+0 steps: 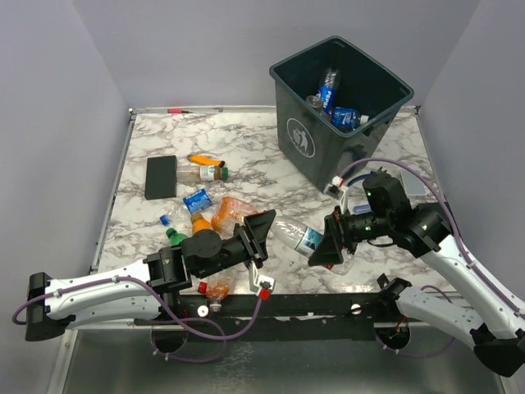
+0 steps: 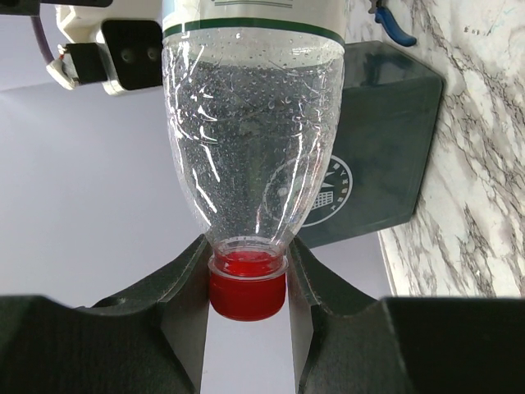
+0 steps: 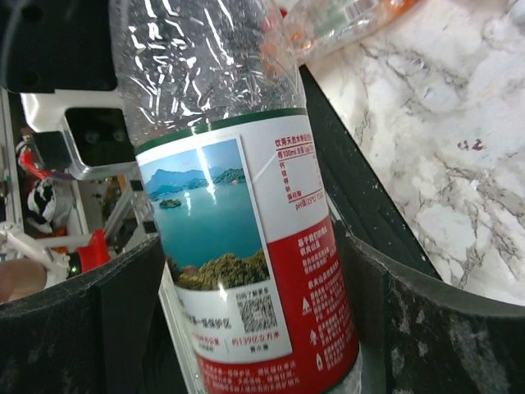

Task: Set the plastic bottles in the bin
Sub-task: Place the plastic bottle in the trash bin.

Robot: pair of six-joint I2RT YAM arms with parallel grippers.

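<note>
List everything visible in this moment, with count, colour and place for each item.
held bottle: one, clear with a red cap and a red-and-white label, at table centre between both end effectors
loose bottles: about nine, clear, orange or green; most are piled at centre-left, one lies under the left arm
bottles in the bin: at least three, with blue labels
bin: one, dark green-grey with a white logo, at the back edge of the table, right of centre
black pad: one, flat, left of the pile
blue-handled tool: one, partly in view in the left wrist view
table: one, white-grey marble
left end effector: black, shut on the held bottle's cap
right end effector: black, closing on its labelled body
</note>
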